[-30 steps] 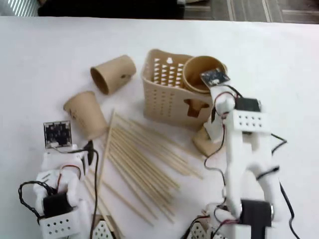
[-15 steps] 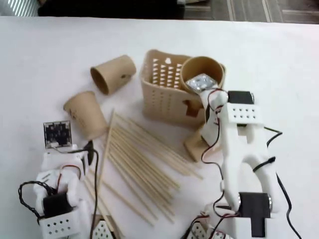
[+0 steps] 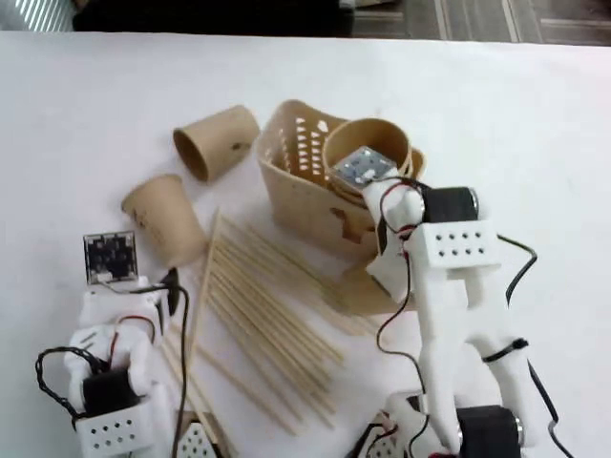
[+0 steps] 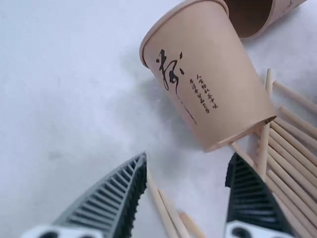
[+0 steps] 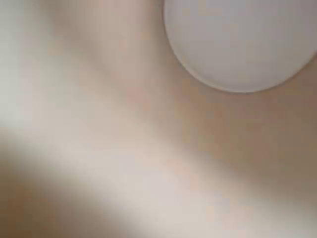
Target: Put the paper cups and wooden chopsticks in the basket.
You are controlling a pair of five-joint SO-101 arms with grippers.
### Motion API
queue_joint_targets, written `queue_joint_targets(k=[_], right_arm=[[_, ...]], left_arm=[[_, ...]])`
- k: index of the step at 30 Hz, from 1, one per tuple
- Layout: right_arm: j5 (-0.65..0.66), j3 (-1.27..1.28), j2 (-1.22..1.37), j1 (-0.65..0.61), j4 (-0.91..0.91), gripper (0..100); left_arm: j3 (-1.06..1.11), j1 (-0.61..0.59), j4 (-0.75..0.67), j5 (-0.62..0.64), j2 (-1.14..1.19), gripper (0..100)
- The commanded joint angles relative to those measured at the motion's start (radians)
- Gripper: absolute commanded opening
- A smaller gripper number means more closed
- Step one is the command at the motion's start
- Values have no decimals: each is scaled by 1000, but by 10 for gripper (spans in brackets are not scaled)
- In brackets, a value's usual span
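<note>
Basket (image 3: 301, 196) is tilted at the table's (image 3: 95, 86) far middle, likely pushed by the right gripper at its front. Right gripper (image 3: 370, 183) is at a cup outside the basket, at its front right; its grip cannot be told. Left gripper (image 4: 188, 158) is held wide at the front-left, aimed at the lying cup (image 4: 208, 84). Chopsticks (image 3: 272, 305) are left mid-table.

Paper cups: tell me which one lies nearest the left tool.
The tan paper cup lying on its side beside the wooden chopsticks, just ahead of the left tool; the others sit farther off.

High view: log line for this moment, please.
right gripper: holding paper cup at basket | left gripper: jaws open, near lying cup | chopsticks: on table
</note>
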Motion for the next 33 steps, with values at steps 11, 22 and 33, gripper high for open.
queue_joint_targets(k=[11,22,33], right_arm=[[11,-29,-42,67,56,19],[144,-158,-42,249,59,19],[106,-391,-159,249,61,19]], left_arm=[[-9,-8,-18,-11,8,267],[-9,-8,-18,-11,8,267],[-9,-7,-18,-11,8,267]])
